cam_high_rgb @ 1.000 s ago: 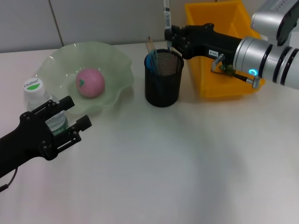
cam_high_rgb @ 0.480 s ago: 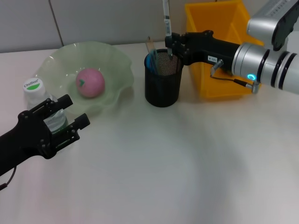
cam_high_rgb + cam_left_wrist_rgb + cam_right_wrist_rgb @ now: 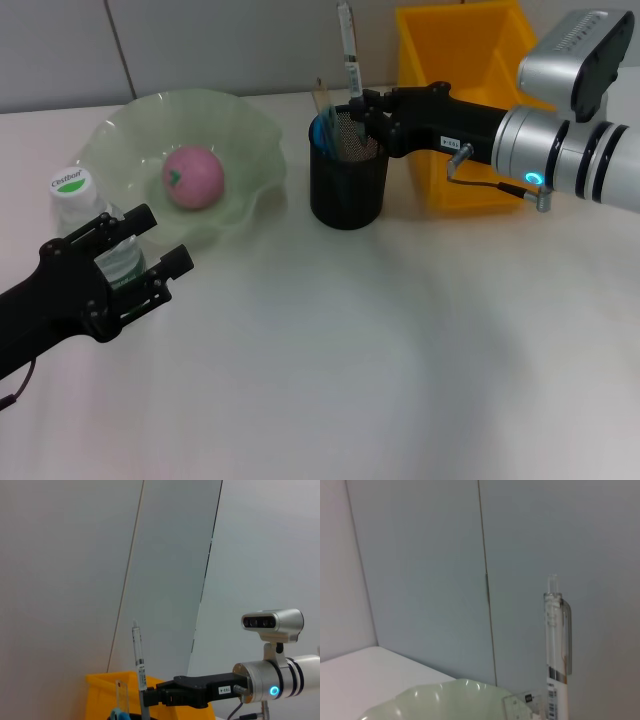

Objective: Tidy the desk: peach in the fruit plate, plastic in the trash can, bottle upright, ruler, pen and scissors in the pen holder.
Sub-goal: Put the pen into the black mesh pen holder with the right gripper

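My right gripper is shut on a clear pen, held almost upright with its lower end inside the black mesh pen holder. A ruler and blue-handled scissors stand in the holder. The pen also shows at the right of the right wrist view. The pink peach lies in the green fruit plate. The bottle stands upright at the left, with my left gripper open right beside it. The plastic is out of view.
The yellow trash can stands behind my right arm, right of the pen holder. The white table's front and middle stretch between the arms. A grey wall runs along the back edge.
My right gripper has moved left and down with the pen, bringing its lower end into the pen holder; the pen's top now leans slightly left. The left arm has barely moved.
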Motion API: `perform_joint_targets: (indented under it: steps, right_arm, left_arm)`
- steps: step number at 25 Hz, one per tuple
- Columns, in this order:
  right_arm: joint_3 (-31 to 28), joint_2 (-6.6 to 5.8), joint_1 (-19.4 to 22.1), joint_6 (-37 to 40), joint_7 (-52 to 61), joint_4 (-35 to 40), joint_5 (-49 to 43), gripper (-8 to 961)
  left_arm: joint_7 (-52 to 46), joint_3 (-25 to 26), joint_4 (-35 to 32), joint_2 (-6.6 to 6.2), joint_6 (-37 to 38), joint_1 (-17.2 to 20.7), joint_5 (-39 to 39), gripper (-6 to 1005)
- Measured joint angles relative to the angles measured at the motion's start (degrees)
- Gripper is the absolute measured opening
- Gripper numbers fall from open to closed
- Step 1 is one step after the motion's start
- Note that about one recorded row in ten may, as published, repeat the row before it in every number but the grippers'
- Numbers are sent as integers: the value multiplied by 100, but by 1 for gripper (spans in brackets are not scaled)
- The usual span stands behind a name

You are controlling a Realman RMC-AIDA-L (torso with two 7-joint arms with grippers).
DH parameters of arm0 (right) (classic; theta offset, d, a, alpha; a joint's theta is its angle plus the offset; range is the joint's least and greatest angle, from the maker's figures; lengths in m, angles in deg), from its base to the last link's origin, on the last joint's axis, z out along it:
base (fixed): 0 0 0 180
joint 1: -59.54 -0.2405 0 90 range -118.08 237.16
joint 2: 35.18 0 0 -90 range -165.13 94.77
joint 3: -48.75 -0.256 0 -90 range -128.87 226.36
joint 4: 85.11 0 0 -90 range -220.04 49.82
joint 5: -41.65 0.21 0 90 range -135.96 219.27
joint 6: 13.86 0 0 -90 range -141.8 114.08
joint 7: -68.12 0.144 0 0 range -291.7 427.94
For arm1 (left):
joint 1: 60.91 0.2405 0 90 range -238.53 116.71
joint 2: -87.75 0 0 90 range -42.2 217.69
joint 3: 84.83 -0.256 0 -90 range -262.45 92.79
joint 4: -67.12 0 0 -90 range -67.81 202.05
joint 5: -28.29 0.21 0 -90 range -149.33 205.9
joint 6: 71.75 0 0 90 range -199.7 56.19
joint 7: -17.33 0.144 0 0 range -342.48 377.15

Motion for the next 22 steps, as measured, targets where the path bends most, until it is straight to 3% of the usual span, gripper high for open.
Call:
perform_joint_targets:
  steps: [22]
  right_arm:
    - [145, -17, 20, -18, 58, 53, -6, 171]
  left_arm:
    - [41, -14, 0, 10, 1, 35, -25, 713]
